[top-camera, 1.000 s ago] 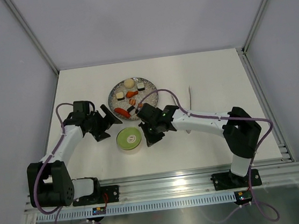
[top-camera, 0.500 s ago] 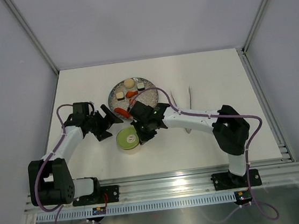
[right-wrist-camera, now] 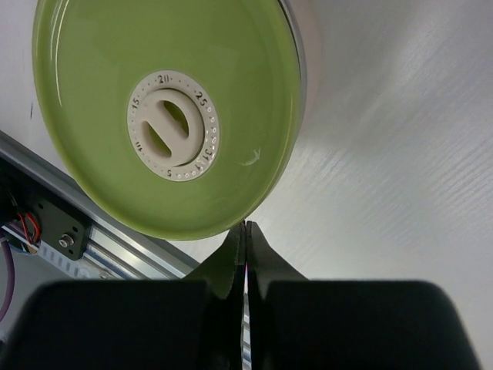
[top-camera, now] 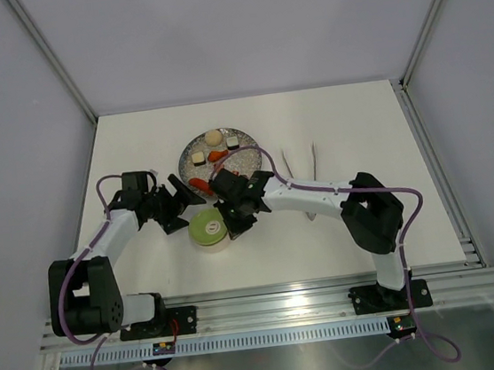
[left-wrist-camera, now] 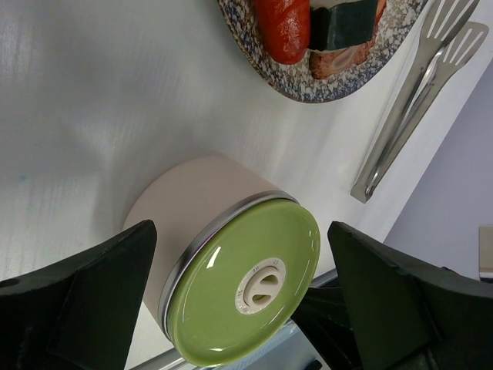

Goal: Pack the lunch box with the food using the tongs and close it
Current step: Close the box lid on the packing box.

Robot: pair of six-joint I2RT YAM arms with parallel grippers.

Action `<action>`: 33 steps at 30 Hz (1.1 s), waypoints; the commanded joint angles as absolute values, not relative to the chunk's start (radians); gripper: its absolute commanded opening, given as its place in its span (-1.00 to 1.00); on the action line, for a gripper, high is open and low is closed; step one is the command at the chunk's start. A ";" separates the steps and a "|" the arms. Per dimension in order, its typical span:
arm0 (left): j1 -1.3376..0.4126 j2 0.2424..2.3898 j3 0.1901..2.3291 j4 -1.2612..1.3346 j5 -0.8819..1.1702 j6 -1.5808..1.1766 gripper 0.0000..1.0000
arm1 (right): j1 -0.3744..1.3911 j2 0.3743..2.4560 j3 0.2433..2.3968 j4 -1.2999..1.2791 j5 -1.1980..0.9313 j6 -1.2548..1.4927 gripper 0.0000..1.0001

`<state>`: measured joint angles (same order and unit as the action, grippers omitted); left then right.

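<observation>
Beside the green lid (right-wrist-camera: 166, 116), my right pincer (right-wrist-camera: 245, 230) is squeezed shut, empty. My left pincer (left-wrist-camera: 240, 231) is wide open; it should hug the lunch box (left-wrist-camera: 189, 196) snugly.

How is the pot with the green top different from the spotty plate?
The lunch box is a taller pot with a green lid shut on top; the plate is flat and open. The lunch box hides its inside, while the plate shows its food. The plate is wider and speckled grey; the lunch box has plain sides. Both are round and sit on the white table.
</observation>
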<state>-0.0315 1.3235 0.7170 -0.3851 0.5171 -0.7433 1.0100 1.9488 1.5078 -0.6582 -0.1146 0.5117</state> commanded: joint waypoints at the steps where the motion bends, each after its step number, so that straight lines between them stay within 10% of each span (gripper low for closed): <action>1: -0.025 1.319 0.706 -0.334 0.558 -0.755 0.94 | 1.019 1.867 1.490 -0.672 -0.092 0.509 -1.00; 33: -0.020 1.312 0.664 -0.295 0.561 -0.770 0.93 | 1.039 2.023 1.696 -0.733 -0.023 0.476 -1.00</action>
<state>-0.0261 1.3239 0.6624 -0.3378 0.5278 -0.7647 1.0298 2.0338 1.6772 -0.6964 -0.0734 0.4927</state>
